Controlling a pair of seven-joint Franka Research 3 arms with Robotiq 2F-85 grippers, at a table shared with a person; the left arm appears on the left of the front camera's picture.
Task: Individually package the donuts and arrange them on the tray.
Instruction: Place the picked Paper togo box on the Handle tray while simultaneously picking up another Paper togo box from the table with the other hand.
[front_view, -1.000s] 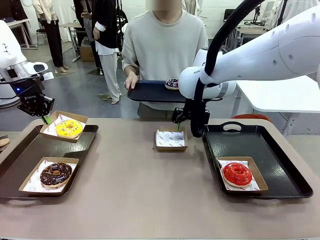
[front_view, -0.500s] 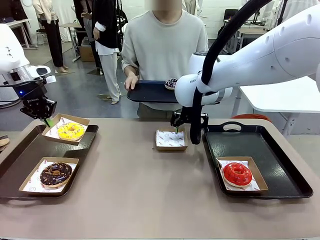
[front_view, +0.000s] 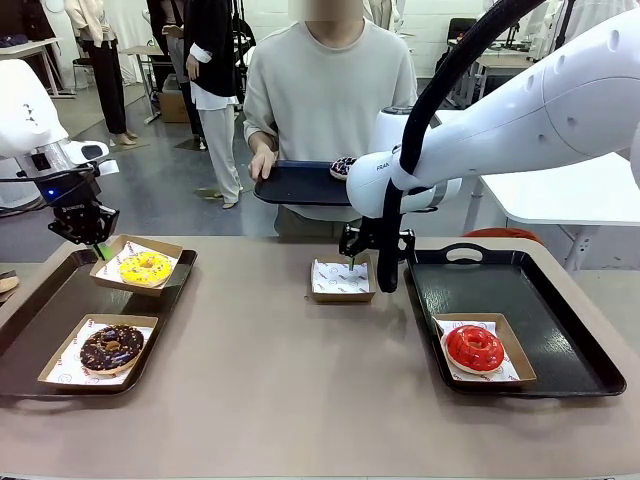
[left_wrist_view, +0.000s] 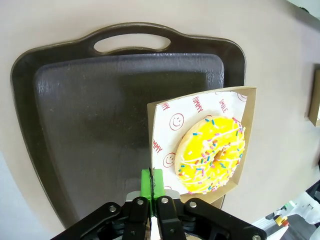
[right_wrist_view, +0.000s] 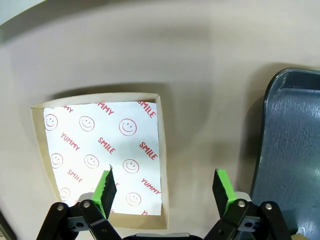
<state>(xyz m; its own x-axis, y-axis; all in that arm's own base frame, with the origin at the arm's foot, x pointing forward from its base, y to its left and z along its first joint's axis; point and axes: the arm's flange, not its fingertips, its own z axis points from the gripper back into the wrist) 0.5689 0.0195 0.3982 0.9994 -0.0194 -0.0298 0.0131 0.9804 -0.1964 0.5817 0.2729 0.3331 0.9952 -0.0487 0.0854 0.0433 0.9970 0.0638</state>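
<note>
My left gripper (front_view: 99, 247) is shut on the edge of a paper-lined box holding the yellow donut (front_view: 146, 267), at the far right corner of the left tray (front_view: 40, 310). In the left wrist view the shut gripper (left_wrist_view: 151, 181) pinches the box's corner beside the yellow donut (left_wrist_view: 212, 154). The chocolate donut (front_view: 111, 346) lies boxed at that tray's front. My right gripper (front_view: 364, 262) stands open over the empty box (front_view: 340, 278); in the right wrist view the gripper (right_wrist_view: 165, 187) straddles the right wall of that box (right_wrist_view: 100, 145). The red donut (front_view: 474, 347) sits boxed on the right tray (front_view: 560, 330). The purple donut (front_view: 344, 166) rests on a tray held by the person.
The person stands at the far side holding a dark tray (front_view: 295, 185) with one hand (front_view: 263, 160). In the wrist views, the left tray (left_wrist_view: 90, 110) lies under the left gripper and the right tray (right_wrist_view: 295, 130) lies just right of the empty box. Bare table lies in front.
My left gripper has carried the yellow donut's box a little to the right and down. My right gripper has shifted slightly over the empty box.
</note>
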